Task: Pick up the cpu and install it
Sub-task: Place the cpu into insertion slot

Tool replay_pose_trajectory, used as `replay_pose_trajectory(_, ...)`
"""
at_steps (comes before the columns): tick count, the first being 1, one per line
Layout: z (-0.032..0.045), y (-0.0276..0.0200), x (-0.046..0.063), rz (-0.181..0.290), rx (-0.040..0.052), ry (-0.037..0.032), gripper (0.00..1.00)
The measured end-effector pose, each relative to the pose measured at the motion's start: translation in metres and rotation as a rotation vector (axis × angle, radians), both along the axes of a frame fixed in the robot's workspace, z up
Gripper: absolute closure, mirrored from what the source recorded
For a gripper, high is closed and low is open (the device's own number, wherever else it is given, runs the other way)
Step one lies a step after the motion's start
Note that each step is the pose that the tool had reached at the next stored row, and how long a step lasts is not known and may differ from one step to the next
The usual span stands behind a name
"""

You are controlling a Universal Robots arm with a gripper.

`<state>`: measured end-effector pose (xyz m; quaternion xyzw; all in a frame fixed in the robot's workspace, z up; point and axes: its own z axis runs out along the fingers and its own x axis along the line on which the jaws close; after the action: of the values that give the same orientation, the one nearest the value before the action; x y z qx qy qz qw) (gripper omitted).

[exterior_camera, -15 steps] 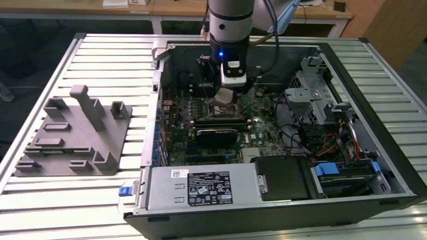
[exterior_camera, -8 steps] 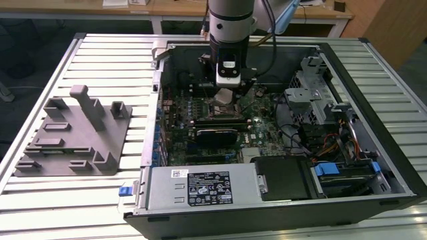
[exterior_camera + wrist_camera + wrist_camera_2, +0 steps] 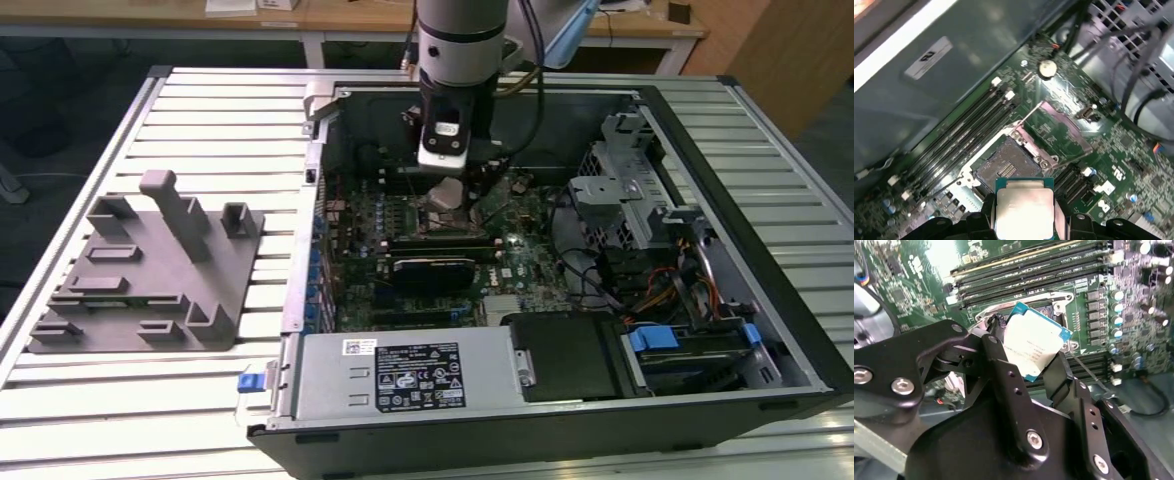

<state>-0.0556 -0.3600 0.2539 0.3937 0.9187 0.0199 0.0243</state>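
Lab: slatted workbench (image 3: 200, 110), opened computer (image 3: 441, 300)

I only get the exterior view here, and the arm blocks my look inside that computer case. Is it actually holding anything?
Observer: Yes. In both wrist views the jaws are shut on the cpu, gripping it by two opposite edges.
Operator: Is it in its slot yet?
Observer: No. In the first wrist view the socket lies bare, and the cpu is held clear of it.
Operator: Is anything covering that socket?
Observer: No. Its metal cover plate is swung open, off to one side.
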Motion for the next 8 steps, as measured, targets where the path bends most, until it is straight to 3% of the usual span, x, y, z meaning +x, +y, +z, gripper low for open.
replay_pose_trajectory(8, -0.0010, 0.0000, 0.0000, -0.145, 0.0000, 0.0000, 0.45)
